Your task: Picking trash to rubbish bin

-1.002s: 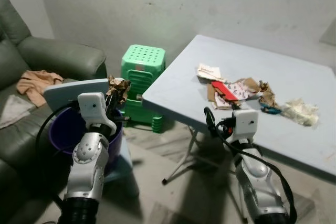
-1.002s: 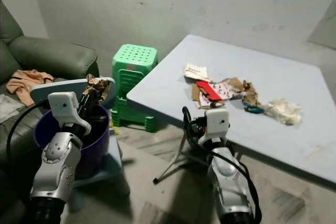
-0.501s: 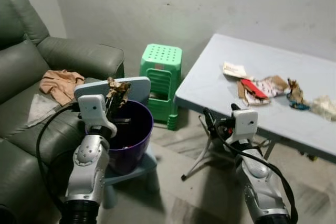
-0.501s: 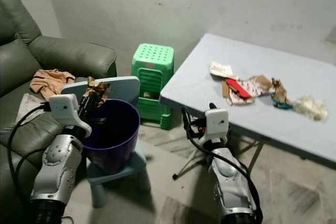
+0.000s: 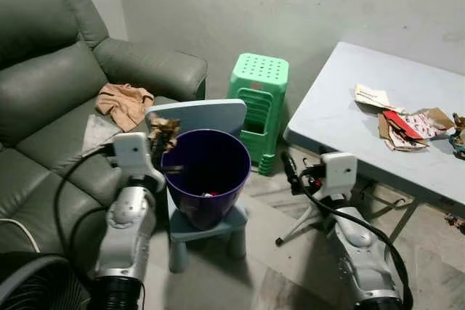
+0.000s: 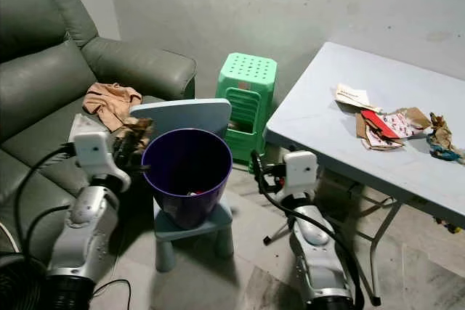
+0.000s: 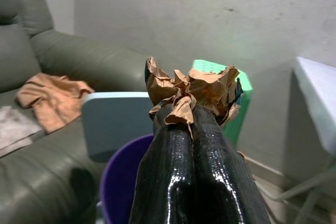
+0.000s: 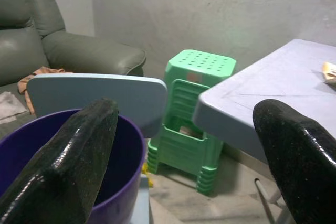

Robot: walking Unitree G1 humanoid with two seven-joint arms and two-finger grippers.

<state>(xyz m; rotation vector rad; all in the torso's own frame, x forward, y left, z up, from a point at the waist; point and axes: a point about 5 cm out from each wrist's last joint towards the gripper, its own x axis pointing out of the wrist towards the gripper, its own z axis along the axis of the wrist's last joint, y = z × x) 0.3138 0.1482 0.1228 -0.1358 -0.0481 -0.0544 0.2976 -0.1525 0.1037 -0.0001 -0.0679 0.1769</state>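
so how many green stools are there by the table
1, or one stack: the green stool stands against the wall between the sofa and the table, behind the purple bin. Ridges low on its legs suggest several nested together; their number cannot be told.

We see a purple bin on a pale blue chair, w/ a bright green stool at 1 o'clock from it, top dotted w/ holes. Our left gripper has glossy black fingers pinching crumpled brown paper. Sofa is dark grey-green, w/ a peach cloth on it. Table is light grey-blue; the litter on it is tan, red and white.
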